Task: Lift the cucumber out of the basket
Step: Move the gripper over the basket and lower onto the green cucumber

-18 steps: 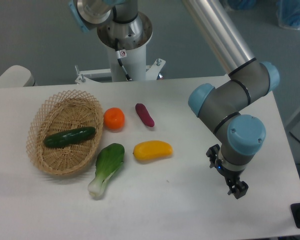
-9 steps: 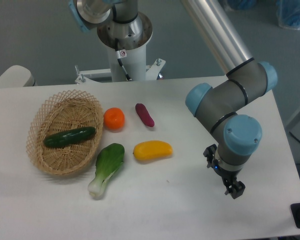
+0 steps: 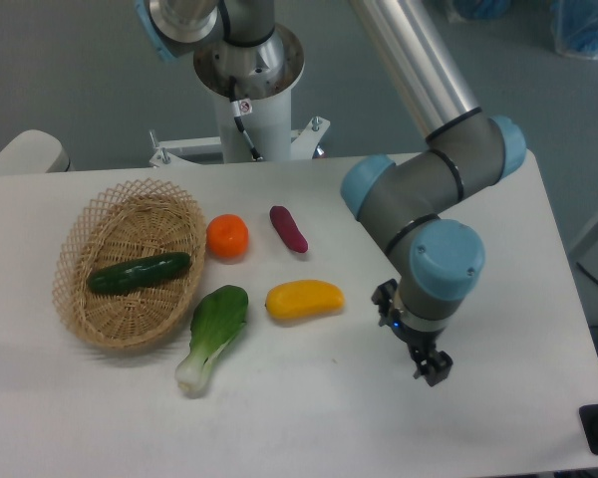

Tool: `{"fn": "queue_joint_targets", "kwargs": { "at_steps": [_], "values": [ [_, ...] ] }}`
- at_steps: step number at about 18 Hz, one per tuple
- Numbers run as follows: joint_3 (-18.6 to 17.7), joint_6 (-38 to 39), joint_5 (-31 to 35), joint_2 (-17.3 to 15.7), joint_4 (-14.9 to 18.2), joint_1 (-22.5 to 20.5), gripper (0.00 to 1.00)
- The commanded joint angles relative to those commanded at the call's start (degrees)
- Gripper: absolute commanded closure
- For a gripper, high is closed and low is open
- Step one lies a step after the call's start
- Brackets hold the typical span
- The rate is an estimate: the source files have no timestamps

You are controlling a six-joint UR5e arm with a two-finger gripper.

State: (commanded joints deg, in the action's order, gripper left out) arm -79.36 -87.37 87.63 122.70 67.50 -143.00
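Fixed camera, looking down on the white tabletop [image 3: 309, 418], and here's the count. One basket [image 3: 85, 234], oval wicker, sits at the left side. Inside it, one cucumber [image 3: 140, 272], dark green and glossy, lying slantwise across the basket floor, untouched. Outside the basket there are four loose items. One orange [image 3: 227, 236] just beside the basket's right rim. One small purple vegetable [image 3: 288, 228] to the right of the orange, apart from it. One yellow fruit [image 3: 304, 299] nearer the camera than those two. One bok choy [image 3: 212, 336], leafy end close to the basket's near-right rim, white stem pointing toward the camera.

And one arm: silver tube coming in from the top, grey joints with blue caps, wrist turned down over the right half of the tabletop. The gripper [image 3: 431, 368] hangs to the right of the yellow fruit, well apart from the basket and the cucumber. It holds nothing, but the jaws are small and dark from here, so whether they are spread or closed I cannot tell.
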Motion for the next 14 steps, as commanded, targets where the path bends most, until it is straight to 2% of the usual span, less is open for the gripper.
{"fn": "queue_joint_targets", "kwargs": {
  "at_steps": [3,6,12,14],
  "values": [
    [-4.6,1.1,-1.3,-3.2,0.0,1.7,0.0],
    [-9.0,6.1,-3.8,-6.7,-0.2,2.8,0.0],
    [-16.7,11.0,-3.7,-12.2,-0.2,9.1,0.0],
    [-17.9,13.2,-3.7,-13.4,-0.2,11.3,0.0]
  ]
}}
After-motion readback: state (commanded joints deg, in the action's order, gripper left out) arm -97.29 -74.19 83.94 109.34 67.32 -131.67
